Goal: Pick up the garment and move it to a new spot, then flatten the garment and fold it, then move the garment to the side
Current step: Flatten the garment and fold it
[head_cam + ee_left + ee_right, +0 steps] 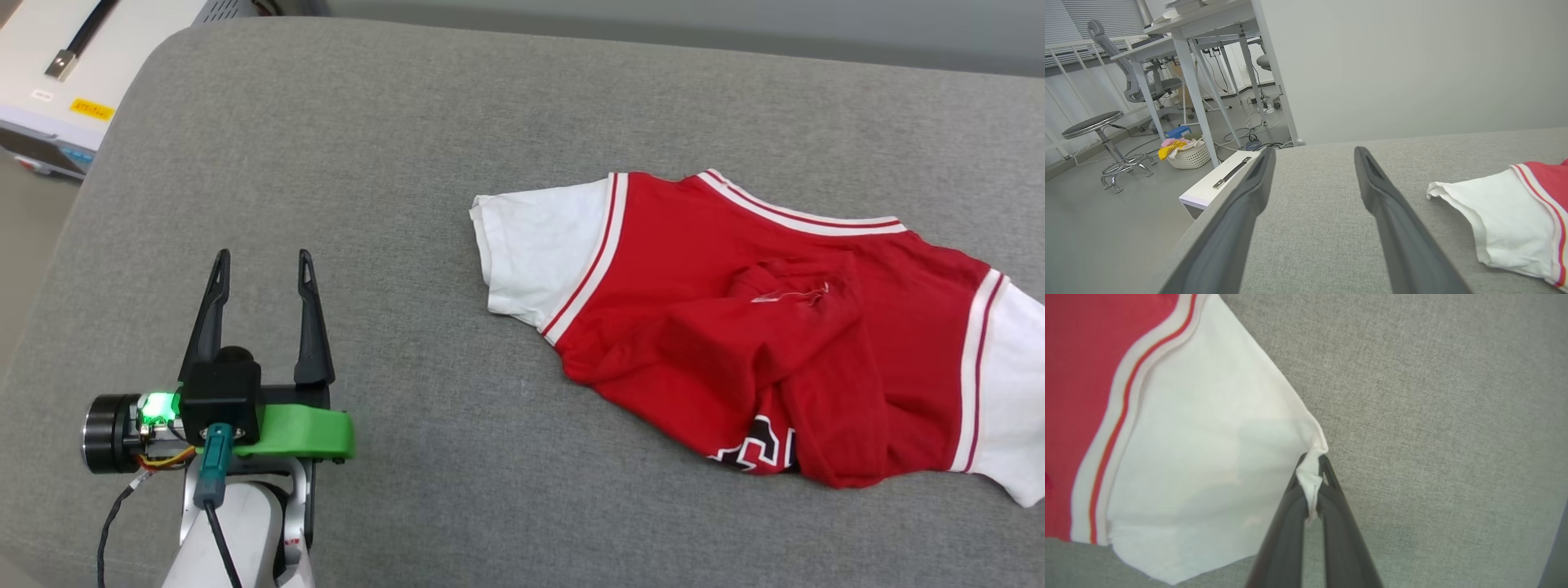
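Garment [759, 327], head view: a red jersey T-shirt, crumpled on the grey padded surface [408, 122]. It lies off to the right of the left tool [263, 257] and well apart from it.
Long axis, head view: it runs side to side, crosswise to the left tool's fingers. One white sleeve [539, 253] points toward that tool and the other runs off the right edge. A scrap of black print shows at the near edge, partly folded under.
Left tool, head view: the fingers are spread wide and hold nothing, well above bare surface. It is probably waiting until a second corner is needed.
Left wrist view: the left tool's two fingers stand apart with grey surface between them. The near white sleeve lies to their right, not touching.
Right wrist view: the right tool [1312, 467] is pinched tight on a corner of the far white sleeve, with cloth bunched between its fingertips.
Why this hold: a sleeve corner gives a firm edge to lift the garment by, so I judge the pick-up is just starting.
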Tool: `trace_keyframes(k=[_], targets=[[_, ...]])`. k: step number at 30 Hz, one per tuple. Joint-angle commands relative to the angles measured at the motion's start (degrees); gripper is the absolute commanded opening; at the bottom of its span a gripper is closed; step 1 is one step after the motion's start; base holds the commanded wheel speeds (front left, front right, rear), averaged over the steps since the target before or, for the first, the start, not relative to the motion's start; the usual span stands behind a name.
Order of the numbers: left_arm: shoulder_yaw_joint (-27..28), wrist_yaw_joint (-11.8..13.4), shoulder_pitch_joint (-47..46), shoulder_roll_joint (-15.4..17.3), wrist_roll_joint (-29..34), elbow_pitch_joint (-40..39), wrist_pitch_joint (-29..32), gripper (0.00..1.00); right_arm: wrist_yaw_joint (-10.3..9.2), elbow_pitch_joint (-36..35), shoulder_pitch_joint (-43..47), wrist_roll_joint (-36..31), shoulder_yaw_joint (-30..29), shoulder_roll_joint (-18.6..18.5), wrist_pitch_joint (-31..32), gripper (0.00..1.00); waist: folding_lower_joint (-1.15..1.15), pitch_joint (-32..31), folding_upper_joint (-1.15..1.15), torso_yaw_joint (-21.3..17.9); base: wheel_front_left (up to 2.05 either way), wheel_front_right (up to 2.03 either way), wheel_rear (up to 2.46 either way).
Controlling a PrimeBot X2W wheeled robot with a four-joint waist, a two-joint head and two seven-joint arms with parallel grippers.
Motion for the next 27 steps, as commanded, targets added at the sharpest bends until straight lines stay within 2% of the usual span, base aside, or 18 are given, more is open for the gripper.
trace_keyframes(k=[1,2,6,10,12,15,18,19,20,24,27], targets=[[0.3,-0.8,-0.4,0.2,0.6,0.5,-0.3,1.00,-0.04,0.3,0.5,-0.4,-1.0,1.0,-1.4,0.80,0.00,-0.7,0.00,-1.0,0.00,0.00,0.00],[0.3,-1.3,-0.8,0.5,0.7,0.7,-0.3,1.00,-0.04,0.4,0.6,-0.9,-1.5,1.7,-2.2,1.00,0.00,-0.8,0.00,-1.2,0.00,0.00,0.00],[0.3,-4.2,-4.0,1.8,0.8,2.6,-0.3,1.00,-0.04,-0.3,0.1,-4.6,-3.8,3.5,-7.4,1.00,0.00,-1.3,0.00,-2.4,0.00,0.00,0.00],[-0.2,-8.8,-9.4,4.0,-0.1,7.0,-0.3,1.00,-0.04,-2.4,-0.6,-10.0,-7.1,5.8,-14.7,1.00,0.00,-1.7,0.00,-4.2,0.00,0.00,0.00],[-0.3,-11.6,-12.9,4.9,-1.3,9.5,0.0,1.00,-0.04,-3.8,-0.4,-12.1,-8.5,7.3,-16.9,1.00,0.00,-1.7,0.00,-5.2,0.00,0.00,0.00],[-1.2,-16.9,-19.1,6.1,-4.0,13.6,5.1,1.00,-0.04,-7.3,0.7,-14.6,-9.5,9.0,-17.8,1.00,0.00,-1.4,0.00,-6.7,0.00,0.00,0.00],[-2.9,-20.2,-24.6,7.3,-6.4,17.2,13.7,1.00,-0.04,-10.6,1.6,-16.3,-10.4,10.2,-17.4,1.00,0.00,-0.9,0.00,-8.0,0.00,0.00,0.00],[-6.4,-21.8,-30.1,8.4,-10.7,20.8,25.6,1.00,-0.04,-14.2,2.4,-17.6,-11.3,11.2,-16.3,1.00,0.00,0.0,0.00,-9.4,0.00,0.00,0.00],[-11.5,-22.1,-34.9,9.3,-17.0,22.6,36.5,1.00,-0.04,-16.9,3.1,-18.3,-11.7,11.7,-15.0,1.00,0.00,0.9,0.00,-10.4,0.00,0.00,0.00],[-19.9,-22.1,-41.0,12.5,-26.7,23.7,49.8,1.00,-0.04,-19.8,3.5,-18.7,-11.8,12.3,-13.0,1.00,0.00,2.9,0.00,-11.7,0.00,0.00,0.00],[-24.5,-22.2,-44.5,13.9,-31.3,24.4,55.4,1.00,-0.04,-21.0,2.9,-18.7,-11.4,12.3,-11.9,1.00,0.00,4.5,0.00,-12.6,0.00,0.00,0.00]])
